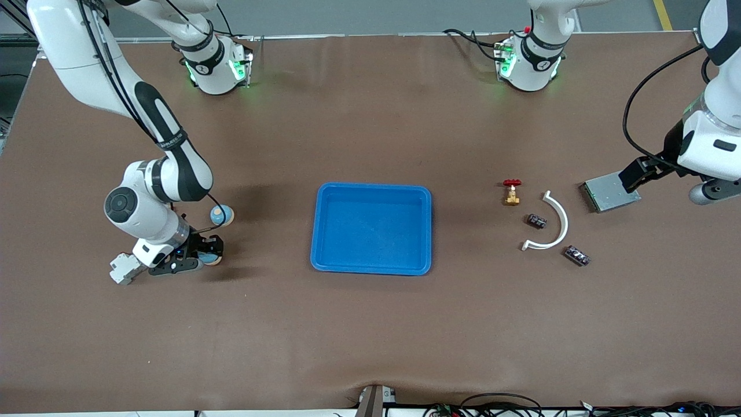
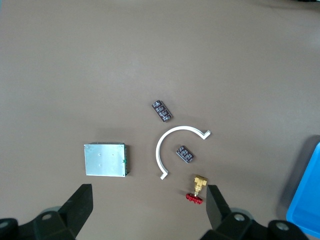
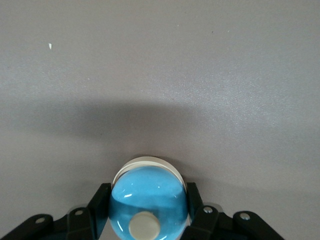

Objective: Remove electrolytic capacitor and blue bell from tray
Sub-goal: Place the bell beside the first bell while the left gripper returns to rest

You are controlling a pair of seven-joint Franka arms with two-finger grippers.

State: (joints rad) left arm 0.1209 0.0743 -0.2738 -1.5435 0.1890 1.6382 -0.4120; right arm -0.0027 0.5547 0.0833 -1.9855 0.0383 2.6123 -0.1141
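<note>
1. My right gripper [image 1: 211,250]: low at the right arm's end of the table, well apart from the tray [image 1: 371,229], jaws clamped on the blue bell [image 3: 148,200].
2. Blue bell: outside the tray, domed side toward my wrist camera; whether it touches the table I cannot tell.
3. Second blue round item [image 1: 222,215]: just beside my right gripper; identity unclear.
4. Tray: holds nothing.
5. My left gripper [image 2: 149,202]: waiting, fingers apart, over the grey metal box [image 1: 609,193].
6. Judgement: release comes straight down.
</note>
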